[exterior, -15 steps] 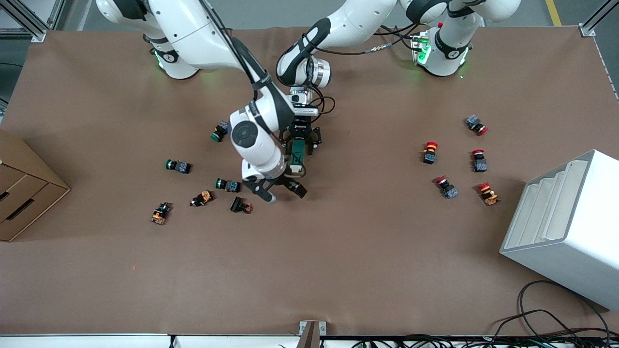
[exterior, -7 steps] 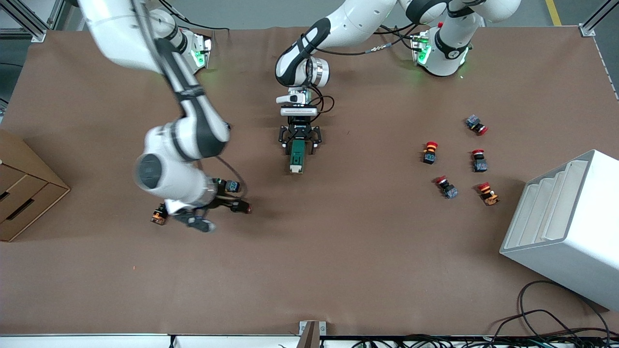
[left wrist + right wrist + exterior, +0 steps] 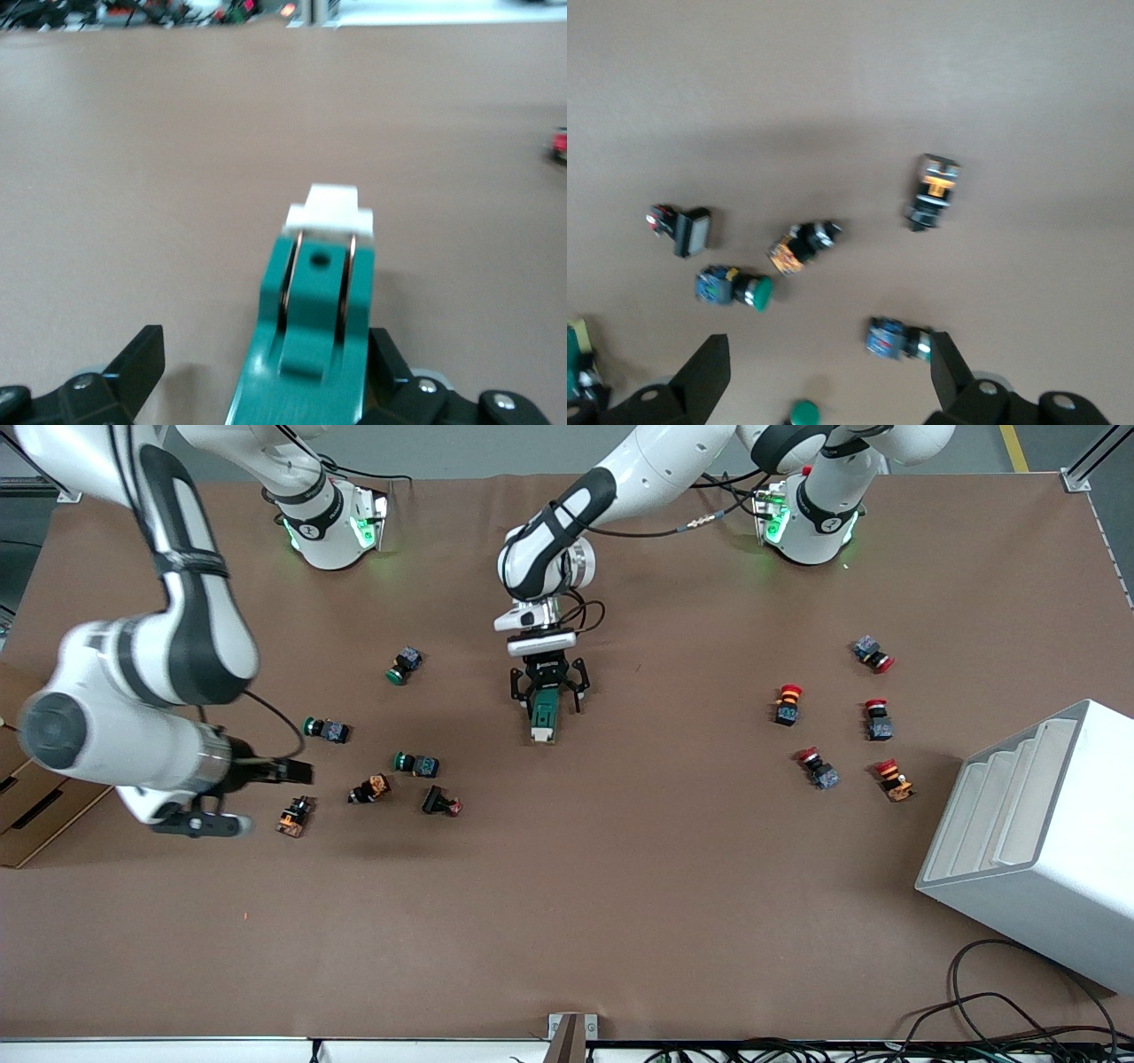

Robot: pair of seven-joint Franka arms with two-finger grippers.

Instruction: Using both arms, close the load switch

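the load switch (image 3: 543,716) was found lying on the brown table (image 3: 620,886), near the middle, its white lever end (image 3: 330,212) pointed toward the front camera. the left gripper (image 3: 547,689) was positioned down at the switch's green body (image 3: 310,345); its fingers (image 3: 133,363) were spread wide, one standing clear of the block and the other just beside it. the right gripper (image 3: 232,797) was held over the table toward the right arm's end, jaws parted wide and nothing between them, high above the buttons. green-capped buttons (image 3: 733,289) were scattered below it, well apart from the switch.
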